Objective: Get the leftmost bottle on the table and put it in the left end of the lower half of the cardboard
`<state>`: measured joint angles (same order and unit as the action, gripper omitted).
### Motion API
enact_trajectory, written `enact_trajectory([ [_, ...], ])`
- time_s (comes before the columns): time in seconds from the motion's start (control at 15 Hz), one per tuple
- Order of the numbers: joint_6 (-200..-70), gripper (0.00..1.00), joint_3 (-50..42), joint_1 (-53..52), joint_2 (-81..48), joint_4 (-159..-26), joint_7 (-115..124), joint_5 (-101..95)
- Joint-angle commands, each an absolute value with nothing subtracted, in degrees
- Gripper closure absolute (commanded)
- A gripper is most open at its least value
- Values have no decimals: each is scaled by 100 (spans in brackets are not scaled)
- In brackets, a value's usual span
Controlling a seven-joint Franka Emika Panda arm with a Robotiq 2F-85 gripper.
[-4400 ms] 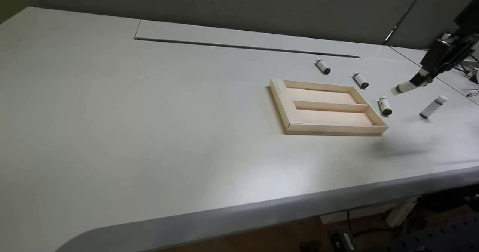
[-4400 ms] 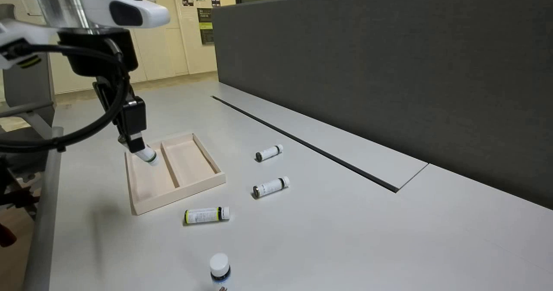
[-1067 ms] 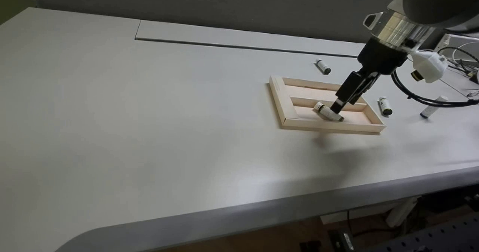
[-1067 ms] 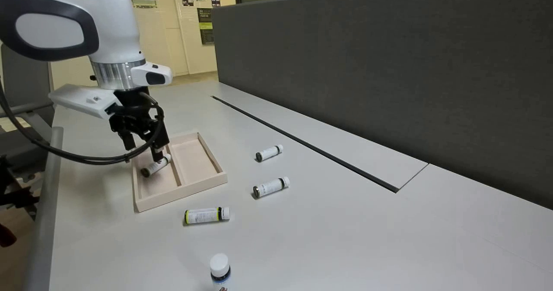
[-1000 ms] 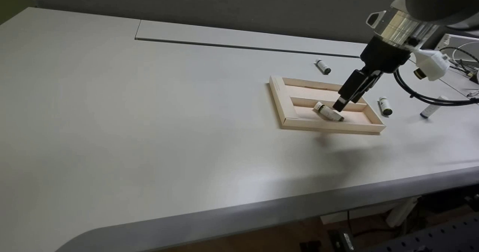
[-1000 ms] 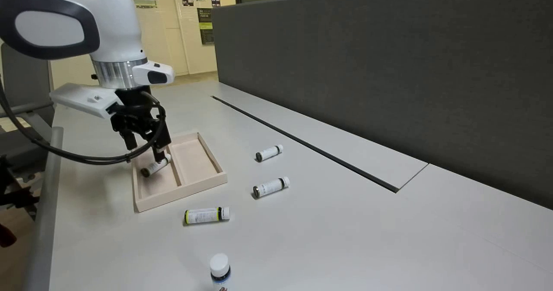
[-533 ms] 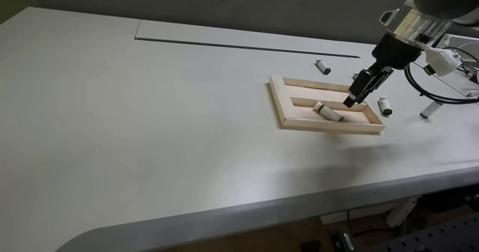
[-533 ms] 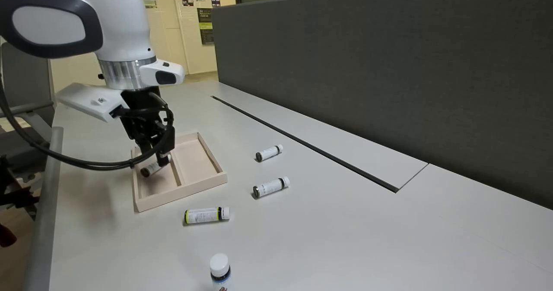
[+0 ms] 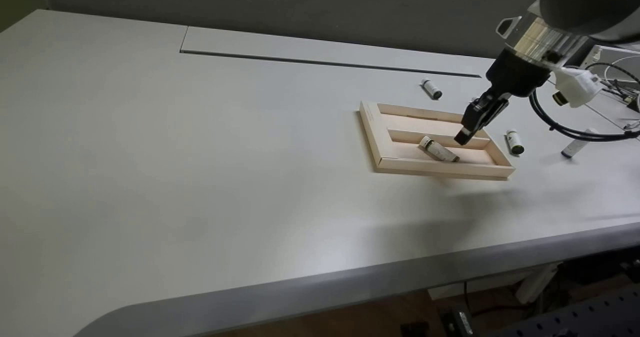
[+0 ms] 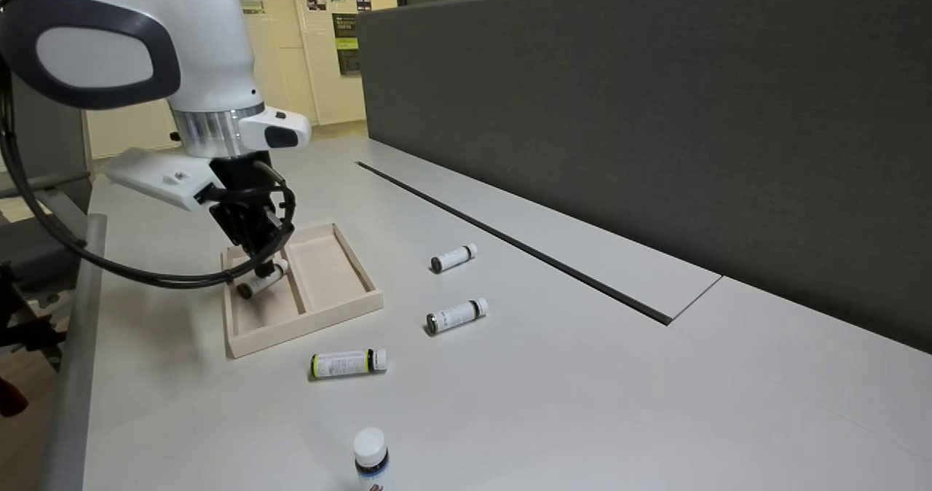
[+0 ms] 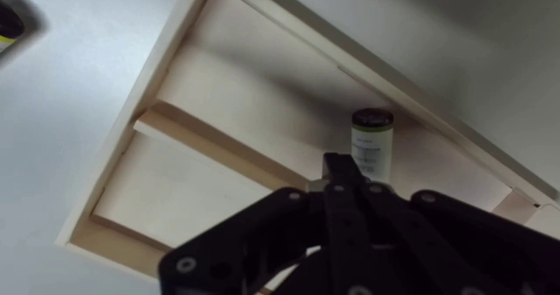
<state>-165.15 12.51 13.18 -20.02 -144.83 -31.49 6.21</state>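
A small bottle with a white cap, white label and dark base (image 9: 440, 150) lies slantwise in the lower half of the cardboard (image 9: 410, 167). Its cap end is by the middle bar and its base by the near rim; I cannot tell whether it lies flat. It also shows in an exterior view (image 10: 255, 285) and the wrist view (image 11: 372, 152). My gripper (image 9: 462, 138) is above the cardboard, to the right of the bottle and apart from it. In the wrist view its fingertips (image 11: 343, 166) are together with nothing between them and cover the bottle's cap end.
On the white table (image 9: 225, 152) two bottles (image 10: 453, 258) (image 10: 457, 317) and a yellow-banded bottle (image 10: 348, 363) lie near the cardboard. Another bottle (image 10: 371, 454) stands upright farther off. A grey partition (image 10: 619, 112) runs along the back. A black cable loop (image 10: 167, 280) hangs from the arm.
Earlier my gripper held the bottle right of the cardboard; now the bottle is in the lower half. The gripper has let go, backed off right, and shut. The cardboard has shifted slightly.
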Motion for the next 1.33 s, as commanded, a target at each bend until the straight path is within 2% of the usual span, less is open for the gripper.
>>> enact_trajectory([
  [0.0, -16629, 100, 1021, 1072, -2227, -14356, -2804, 295],
  [0.33, -16569, 100, 999, 961, -2370, -14298, -2599, 111],
  [1.27, -16212, 100, 1647, 1178, -2546, -14036, -2581, 887],
])
